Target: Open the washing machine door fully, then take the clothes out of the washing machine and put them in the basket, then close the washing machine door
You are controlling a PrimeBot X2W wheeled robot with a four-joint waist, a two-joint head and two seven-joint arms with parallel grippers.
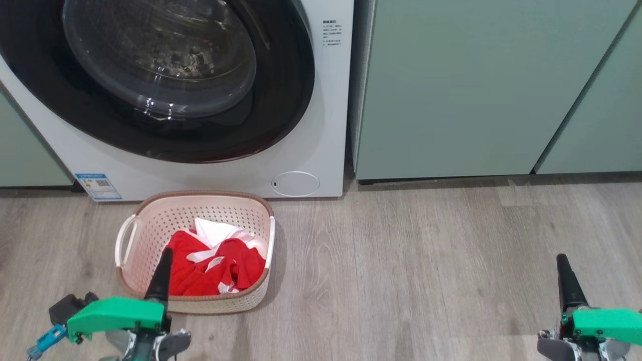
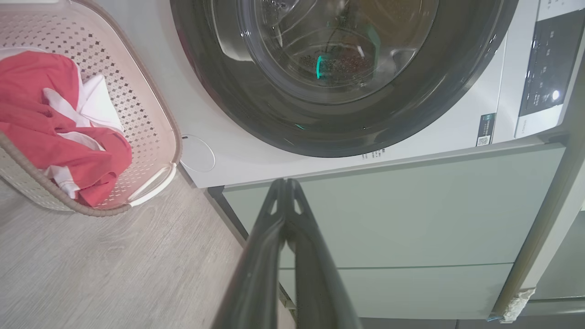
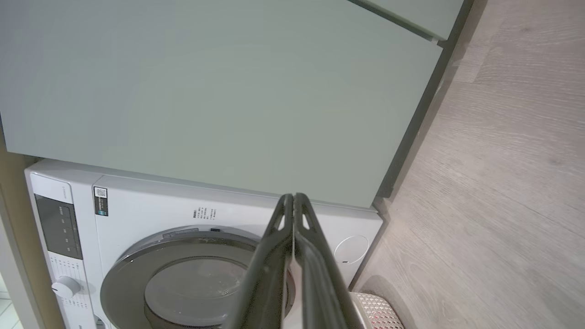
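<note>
The washing machine (image 1: 321,150) stands white at the upper left, and its door (image 1: 160,75), black rim around bulging glass, lies closed flat against the front. On the floor just before it sits the cream basket (image 1: 200,196) with the red and white clothes (image 1: 210,265) inside. My left gripper (image 1: 166,253) is shut and empty, its tip over the basket's near left edge. My right gripper (image 1: 562,258) is shut and empty far to the right over the floor. The left wrist view shows the left gripper (image 2: 285,183), door (image 2: 338,68) and clothes (image 2: 55,132); the right wrist view shows the right gripper (image 3: 292,196) and door (image 3: 192,283).
Pale-green cabinet doors (image 1: 451,85) stand right of the machine, and another cabinet (image 1: 20,150) on its left. Grey wood floor (image 1: 426,260) stretches between the basket and my right gripper. The machine's control panel (image 2: 544,68) shows in the left wrist view.
</note>
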